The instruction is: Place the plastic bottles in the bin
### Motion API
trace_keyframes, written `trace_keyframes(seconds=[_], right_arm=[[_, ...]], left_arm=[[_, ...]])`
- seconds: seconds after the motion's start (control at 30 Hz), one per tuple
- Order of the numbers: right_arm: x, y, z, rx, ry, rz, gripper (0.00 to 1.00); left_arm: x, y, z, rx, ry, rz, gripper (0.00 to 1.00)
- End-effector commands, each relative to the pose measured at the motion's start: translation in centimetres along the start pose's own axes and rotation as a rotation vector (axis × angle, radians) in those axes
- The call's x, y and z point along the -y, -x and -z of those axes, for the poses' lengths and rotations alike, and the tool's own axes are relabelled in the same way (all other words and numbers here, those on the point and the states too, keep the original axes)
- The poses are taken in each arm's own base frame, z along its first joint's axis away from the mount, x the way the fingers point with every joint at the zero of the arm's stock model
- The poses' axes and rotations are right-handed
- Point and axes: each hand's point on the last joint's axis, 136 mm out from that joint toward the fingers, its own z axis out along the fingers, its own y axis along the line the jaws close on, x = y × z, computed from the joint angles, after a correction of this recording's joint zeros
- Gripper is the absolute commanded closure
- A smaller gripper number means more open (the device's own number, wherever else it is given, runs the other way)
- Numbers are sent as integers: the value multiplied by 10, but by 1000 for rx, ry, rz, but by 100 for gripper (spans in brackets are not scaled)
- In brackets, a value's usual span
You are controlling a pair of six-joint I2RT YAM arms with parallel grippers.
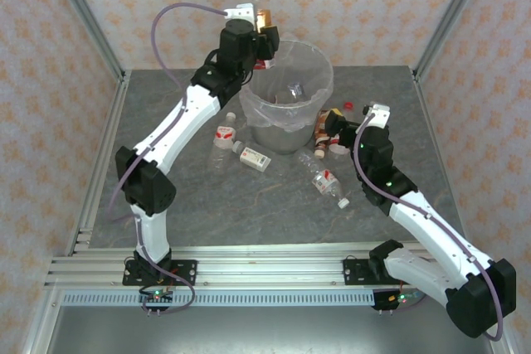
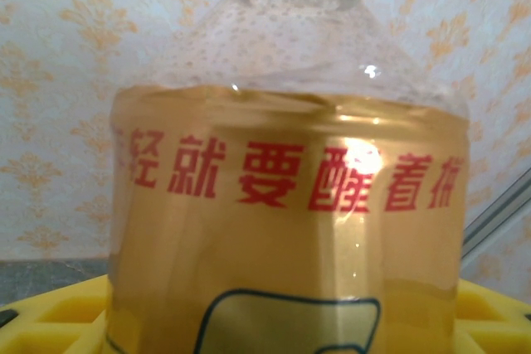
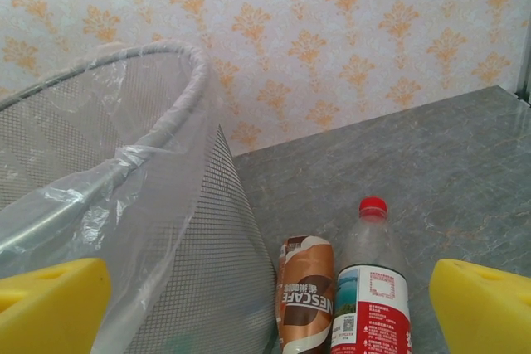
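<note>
Red Chinese characters, 轻就要醒着拼, run in one row across the amber bottle (image 2: 286, 230) held between the left fingers (image 2: 58, 321), and the row curves out of sight at both ends. Ahead of the right fingers (image 3: 50, 304), between them, the brown bottle (image 3: 305, 296) reads NESCAFE in pale letters. The red-capped bottle (image 3: 371, 288) beside it bears a red-and-white label whose small print is too fine to read

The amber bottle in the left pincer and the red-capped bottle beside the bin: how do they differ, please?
The amber bottle is held aloft by the left pincer near the bin; the red-capped bottle lies on the table. The amber bottle looks yellow with red characters; the red-capped bottle is clear with a red-and-white label. Both are plastic bottles.
</note>
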Motion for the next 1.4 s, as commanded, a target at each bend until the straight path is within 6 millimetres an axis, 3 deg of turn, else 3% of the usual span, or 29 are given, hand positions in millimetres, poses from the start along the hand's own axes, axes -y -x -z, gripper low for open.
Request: trace_keyframes(seconds=[0.0, 0.3, 0.63, 1.07, 1.23, 1.37], right_arm=[[7, -2, 0, -3, -38, 28, 1], [8, -1, -1, -15, -51, 59, 1], [7, -4, -3, -27, -51, 60, 1], [8, -9, -6, -44, -58, 62, 1], [8, -11, -7, -51, -61, 65, 1], [8, -13, -8, -57, -62, 67, 1]], left_arm=[[1, -25, -5, -110, 45, -118, 46], [-10, -57, -23, -183, 118, -172, 46], [-43, -89, -32, -264, 291, -288, 45], [-69, -130, -42, -354, 424, -366, 41], [-66, -140, -41, -379, 422, -375, 34], [-66, -136, -38, -377, 426, -371, 26]])
